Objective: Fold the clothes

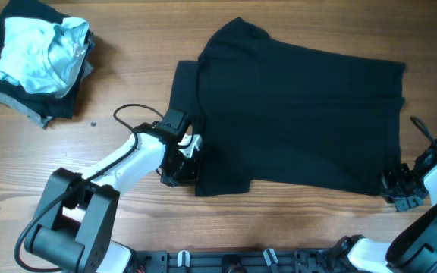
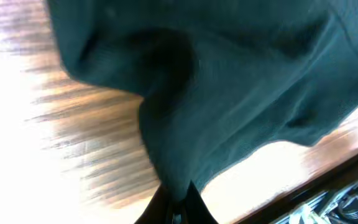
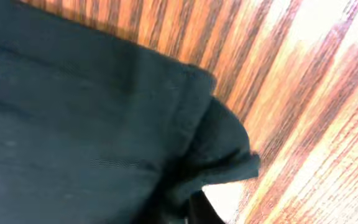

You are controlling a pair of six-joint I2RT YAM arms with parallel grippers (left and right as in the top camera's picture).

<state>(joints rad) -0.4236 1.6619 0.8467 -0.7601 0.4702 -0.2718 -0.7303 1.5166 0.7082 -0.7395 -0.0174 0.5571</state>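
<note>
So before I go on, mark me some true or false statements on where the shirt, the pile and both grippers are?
1. The shirt lies spread out on the table. True.
2. The left gripper is at the pile. False: it is at the shirt's lower left corner in the overhead view.
3. A pale garment tops the pile. True.
4. The right gripper is at the shirt's lower right corner. True.
5. The pile touches the shirt. False: bare table lies between them.
</note>
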